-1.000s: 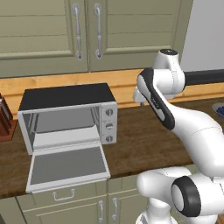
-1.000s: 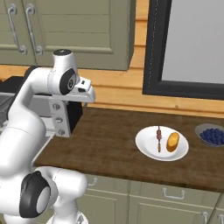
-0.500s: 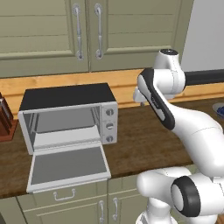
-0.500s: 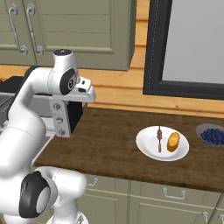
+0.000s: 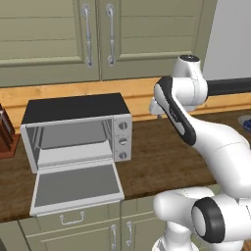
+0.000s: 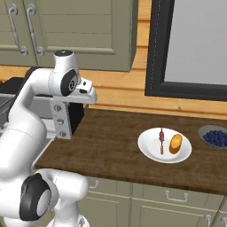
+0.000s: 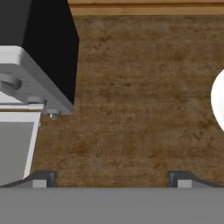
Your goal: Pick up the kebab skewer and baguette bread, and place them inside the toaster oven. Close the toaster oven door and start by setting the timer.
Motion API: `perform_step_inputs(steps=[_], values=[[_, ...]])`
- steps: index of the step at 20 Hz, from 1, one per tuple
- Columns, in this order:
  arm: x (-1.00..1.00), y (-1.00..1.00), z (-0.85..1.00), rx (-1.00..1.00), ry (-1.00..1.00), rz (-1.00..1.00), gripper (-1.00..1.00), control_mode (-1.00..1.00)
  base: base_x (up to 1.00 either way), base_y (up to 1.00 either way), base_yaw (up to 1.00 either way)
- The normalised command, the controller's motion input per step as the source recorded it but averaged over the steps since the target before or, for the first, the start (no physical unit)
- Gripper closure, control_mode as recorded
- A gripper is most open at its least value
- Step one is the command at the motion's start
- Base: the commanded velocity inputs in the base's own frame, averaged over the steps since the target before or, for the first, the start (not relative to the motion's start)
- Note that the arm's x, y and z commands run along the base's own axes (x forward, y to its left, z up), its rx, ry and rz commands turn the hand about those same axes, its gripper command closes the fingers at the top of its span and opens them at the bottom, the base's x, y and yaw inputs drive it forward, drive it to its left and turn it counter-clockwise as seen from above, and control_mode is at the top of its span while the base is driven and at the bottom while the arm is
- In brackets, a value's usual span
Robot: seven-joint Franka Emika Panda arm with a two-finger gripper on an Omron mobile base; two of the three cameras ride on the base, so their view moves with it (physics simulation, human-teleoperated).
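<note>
claw standing off between oven and plate, food not yet taken

the counter (image 6: 115, 142) is carrying everything of concern. the toaster oven (image 5: 78, 130) is sitting at its left end, with the toaster oven door (image 5: 76, 186) lying dropped flat toward the front edge and the cavity standing open. the oven's three knobs are lining its right-hand panel, facing forward.

the white plate (image 6: 148, 148) is resting well to the right of the oven, with bare wood between them. on it the kebab skewer (image 6: 162, 140) is lying with its long axis running front to back, and the baguette bread (image 6: 176, 143) is lying just beside it on the right, angled roughly the same way. the two pieces are sitting close but apart. a bowl of blueberries (image 6: 216, 137) is standing further right, just beyond the plate.

the gripper (image 7: 113, 179) is hanging above the bare stretch, close by the oven's right side, with its fingertips (image 7: 41, 178) spread wide and nothing between them. in the hand view the plate's rim is just entering at the right edge, so the food is lying off to the right of the claw.

judgement: the coming move is calling for a rightward travel, then a descent with the fingers set across the skewer's thin stick. nothing is standing in that path; the baguette's nearness is the likely hazard.
</note>
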Motion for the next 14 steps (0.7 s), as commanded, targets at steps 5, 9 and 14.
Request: perform_step_inputs(steps=[5, 9, 14], values=[[0.0, 0.0, 0.0, 0.0, 0.0, 0.0, -1.0, -1.0, 0.0, 0.0, 0.0], [-0.15, 0.0, -0.04, 0.03, 0.0, 0.0, -1.0, -1.0, 0.0, 0.0, 0.0], [-0.8, 0.41, -0.26, 0.03, -0.09, -0.01, -1.0, -1.0, 0.0, 0.0, 0.0]])
